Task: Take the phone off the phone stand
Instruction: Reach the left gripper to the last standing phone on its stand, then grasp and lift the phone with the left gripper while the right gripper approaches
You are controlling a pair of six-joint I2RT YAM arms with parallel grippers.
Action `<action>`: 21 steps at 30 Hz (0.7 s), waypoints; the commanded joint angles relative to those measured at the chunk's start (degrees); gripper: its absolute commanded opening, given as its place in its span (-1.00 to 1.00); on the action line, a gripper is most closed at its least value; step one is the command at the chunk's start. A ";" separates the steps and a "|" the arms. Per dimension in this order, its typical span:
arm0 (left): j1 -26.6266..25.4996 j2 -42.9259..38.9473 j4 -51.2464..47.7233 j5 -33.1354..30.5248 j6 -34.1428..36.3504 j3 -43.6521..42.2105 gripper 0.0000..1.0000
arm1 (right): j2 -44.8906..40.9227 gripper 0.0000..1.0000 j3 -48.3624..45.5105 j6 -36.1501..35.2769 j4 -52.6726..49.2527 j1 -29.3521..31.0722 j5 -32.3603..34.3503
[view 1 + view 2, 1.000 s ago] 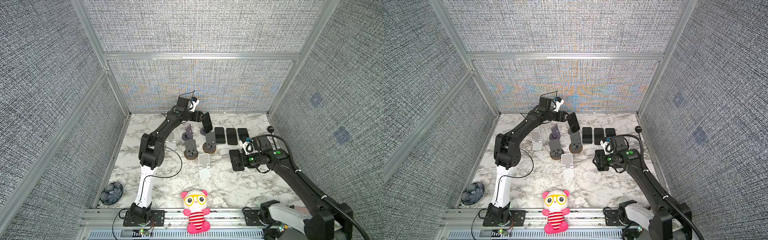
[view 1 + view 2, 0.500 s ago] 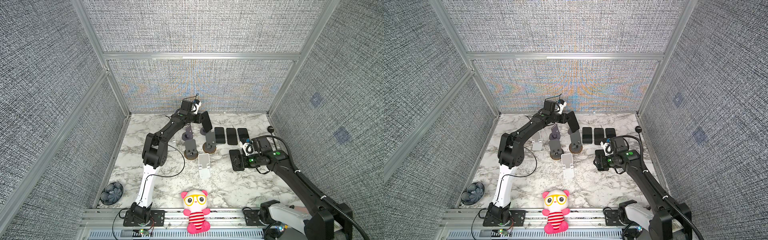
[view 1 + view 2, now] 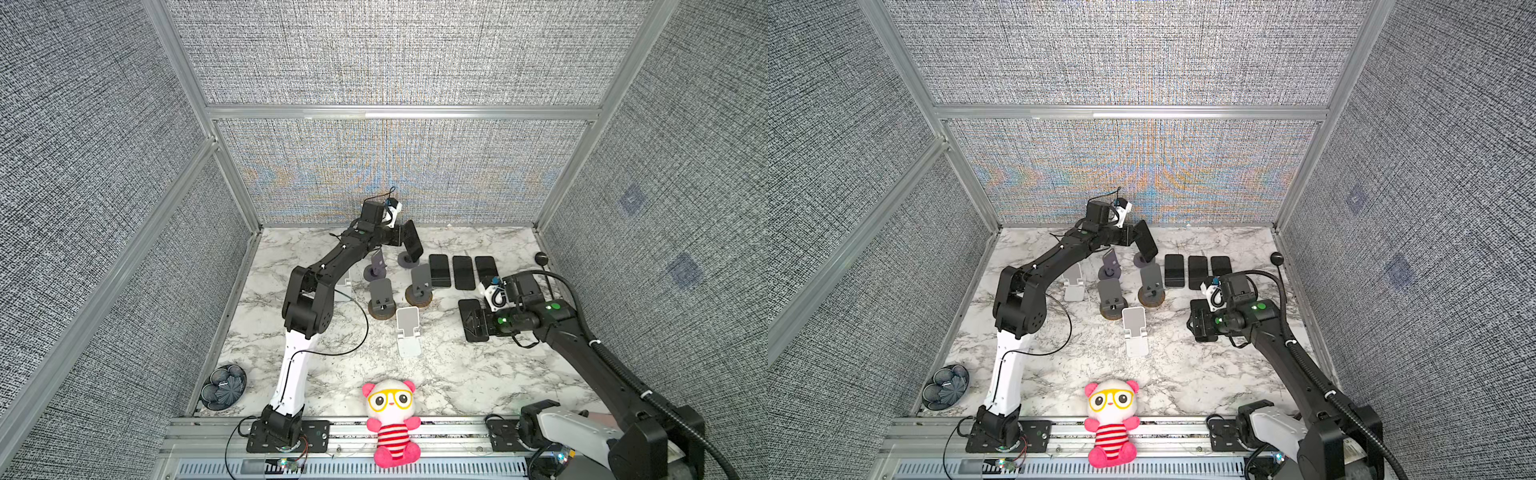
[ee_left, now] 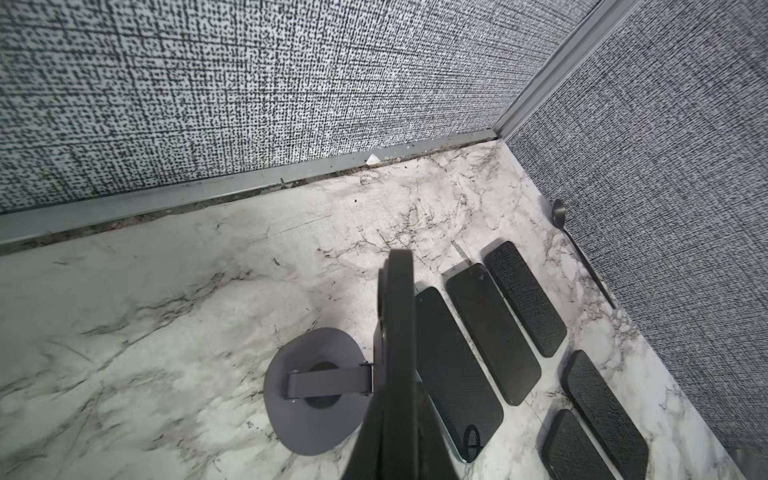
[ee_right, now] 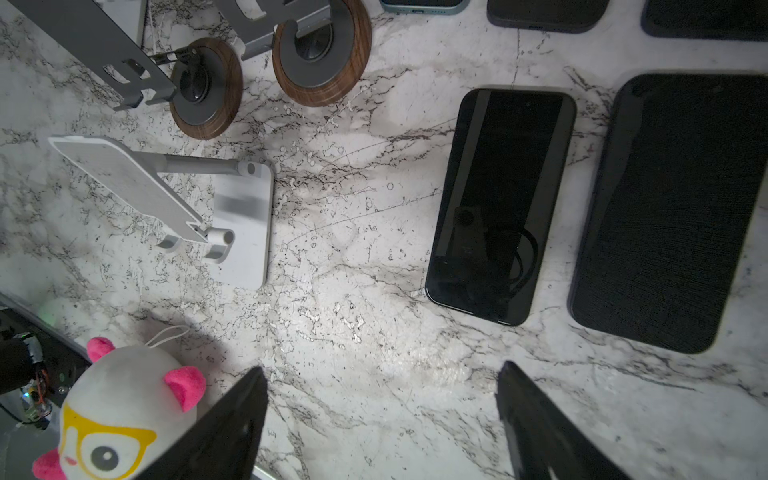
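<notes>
The left end effector [image 3: 400, 240] is reaching to the far side of the tabletop [image 3: 457, 374] and is clamping on the phone [image 3: 413, 245]. In the left wrist view the phone is showing edge-on, with the fingers [image 4: 365, 453] pinching its thin profile from either side. That hold looks chosen so the phone can be drawn up and away from the phone stand [image 4: 311, 390] without the stand's back plate getting in the way.

The phone is leaning tilted over the stand's round grey base, with its lower end close to that base in both top views. Whether it is resting in the cradle or already hanging just clear, I cannot tell.

The right end effector [image 5: 380, 415] is hovering low with its jaws standing wide apart and nothing between them, just beside a flat phone [image 5: 500, 203] lying face up. I am guessing it is waiting there, out of the left arm's way.

A row of phones [image 3: 463, 272] is lying flat near the right wall — probably where this one is heading next. The lift will need to be straight, since the light stand could tip if the phone drags on it.
</notes>
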 commanded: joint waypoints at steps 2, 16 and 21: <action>-0.04 -2.94 7.00 3.01 -2.64 -0.93 -1.00 | -2.80 0.63 0.25 0.17 -0.20 0.11 -1.83; 0.05 -14.72 -4.23 4.23 -5.29 -0.48 -1.00 | -6.13 0.63 3.61 -0.12 -1.71 0.07 -1.59; 0.05 -18.60 -12.26 6.96 -6.40 -0.47 -1.00 | -4.78 0.62 6.38 -0.89 -3.09 0.25 -1.81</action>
